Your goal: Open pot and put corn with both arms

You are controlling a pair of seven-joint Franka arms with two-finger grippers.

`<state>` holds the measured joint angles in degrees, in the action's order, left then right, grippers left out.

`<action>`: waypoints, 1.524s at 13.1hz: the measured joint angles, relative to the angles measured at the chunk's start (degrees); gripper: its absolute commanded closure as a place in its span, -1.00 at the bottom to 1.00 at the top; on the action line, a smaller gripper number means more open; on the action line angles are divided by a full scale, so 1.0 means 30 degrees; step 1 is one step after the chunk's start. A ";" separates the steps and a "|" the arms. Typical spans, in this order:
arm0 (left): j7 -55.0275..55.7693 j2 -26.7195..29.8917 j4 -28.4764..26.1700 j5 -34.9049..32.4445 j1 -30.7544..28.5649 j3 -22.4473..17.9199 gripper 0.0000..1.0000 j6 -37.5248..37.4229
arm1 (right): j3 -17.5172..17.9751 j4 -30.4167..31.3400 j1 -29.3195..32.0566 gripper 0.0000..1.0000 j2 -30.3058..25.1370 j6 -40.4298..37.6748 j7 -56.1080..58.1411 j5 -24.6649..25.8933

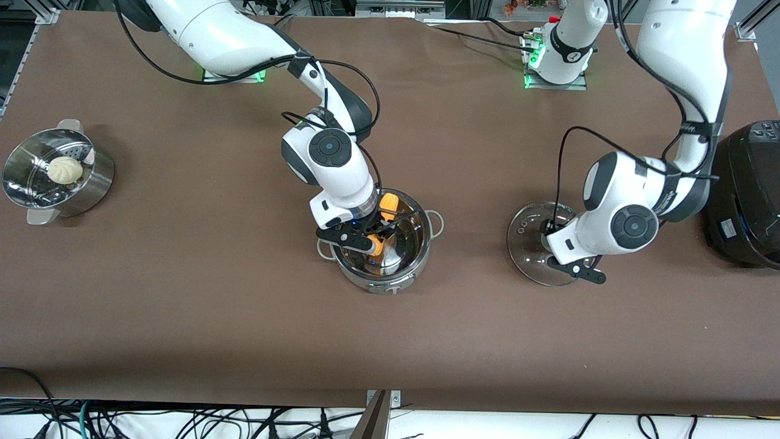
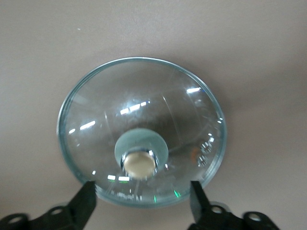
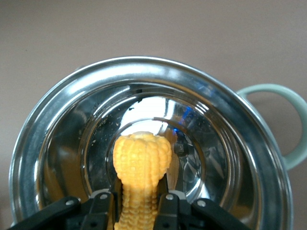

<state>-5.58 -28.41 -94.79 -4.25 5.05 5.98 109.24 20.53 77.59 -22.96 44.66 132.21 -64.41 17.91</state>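
Observation:
The steel pot (image 1: 382,281) stands open mid-table; it also shows in the right wrist view (image 3: 62,110). My right gripper (image 1: 373,236) is shut on the yellow-orange corn cob (image 1: 389,203) and holds it over the pot's inside. In the right wrist view the corn (image 3: 142,160) sticks out between the fingers (image 3: 100,207) of the right gripper (image 3: 139,203). The glass lid (image 1: 525,235) lies on the table toward the left arm's end, knob up. My left gripper (image 1: 563,251) hovers over it, open and empty; in its wrist view the left gripper (image 2: 142,201) straddles the lid (image 2: 144,110) near the tan knob (image 2: 139,164).
A perforated steamer basket (image 1: 97,180) with a pale bun (image 1: 65,169) stands at the right arm's end of the table. A large black rice cooker (image 1: 748,195) stands at the left arm's end, close beside the left arm's wrist.

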 measured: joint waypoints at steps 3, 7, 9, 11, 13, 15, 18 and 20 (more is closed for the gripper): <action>0.1718 0.3176 0.0109 0.1034 0.0003 0.0047 -1.00 -0.2321 | -0.0013 -0.0113 -0.0012 -1.00 0.0138 -0.0020 -0.0057 0.1152; 0.2933 0.8375 0.0080 0.1078 -0.0234 -0.0037 -1.00 -0.4277 | -0.0052 -0.1146 0.0276 -1.00 -0.1864 -0.4825 0.1962 0.1309; 0.2956 0.9831 -0.0214 0.1078 -0.0535 -0.0064 -1.00 -0.5653 | -0.0158 -0.1180 0.1143 -1.00 -0.3574 -0.7643 0.5560 0.0582; 0.2956 1.0185 -0.0599 0.1079 -0.0746 -0.0090 -1.00 -0.6322 | -0.0550 -0.1160 0.2613 -1.00 -0.4894 -0.9889 0.9459 -0.0232; 0.2939 1.0078 -0.0719 0.1079 -0.1402 -0.0136 -1.00 -0.6606 | -0.1255 -0.1130 0.4622 -1.00 -0.5649 -1.1030 1.2830 -0.1441; 0.2935 1.0072 -0.0605 0.1079 -0.1687 -0.0147 -1.00 -0.6607 | -0.2417 -0.1128 0.6049 -1.00 -0.6062 -1.1782 1.5082 -0.2331; 0.2953 0.9963 -0.0237 0.1079 -0.1691 -0.0127 -1.00 -0.6604 | -0.4041 -0.0983 0.6678 -1.00 -0.6915 -1.2457 1.6382 -0.3134; 0.2953 0.9719 0.0086 0.1079 -0.1739 -0.0190 -1.00 -0.6605 | -0.4277 0.0200 0.7457 -1.00 -0.8138 -1.2526 1.6434 -0.3186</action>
<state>3.28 0.74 -94.53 -1.01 -0.17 5.40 89.42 7.70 78.19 -0.58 20.24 94.63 -15.11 8.35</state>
